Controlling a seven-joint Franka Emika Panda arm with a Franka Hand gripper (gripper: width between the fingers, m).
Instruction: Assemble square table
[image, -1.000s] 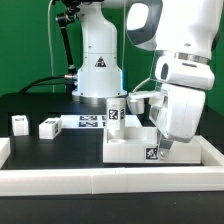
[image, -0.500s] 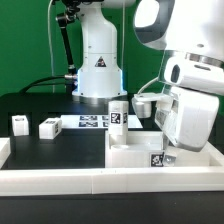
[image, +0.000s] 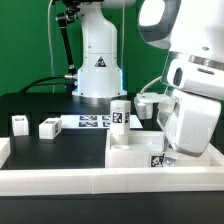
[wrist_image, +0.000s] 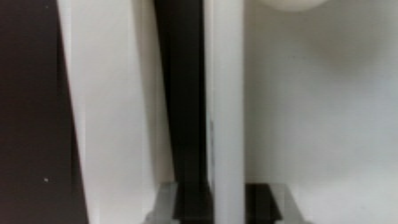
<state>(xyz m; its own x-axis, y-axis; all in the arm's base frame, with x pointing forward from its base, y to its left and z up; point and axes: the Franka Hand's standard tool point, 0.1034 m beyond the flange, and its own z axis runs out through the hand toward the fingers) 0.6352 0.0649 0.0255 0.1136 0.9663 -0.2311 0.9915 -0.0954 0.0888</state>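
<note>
Square table slab (image: 135, 150) lies at the exterior view's right, and its front edge appears to be against the border wall (image: 60, 178). The arm's bulky wrist hangs over the slab's right side and hides most of the gripper (wrist_image: 224, 205) from outside. We take the jaws as nearly closed; whether anything thin is pinched between them, we cannot tell. Upright leg (image: 118, 114) stands on the slab's far corner. Two more lie on the exterior view's left: inner loose leg (image: 47, 127) just beside the marker board (image: 88, 122), outer loose leg (image: 18, 122) beyond it. We judge the step to be seating the slab into the wall corner. Advice: push low and level, go slowly, and watch that the upright leg does not tip.
</note>
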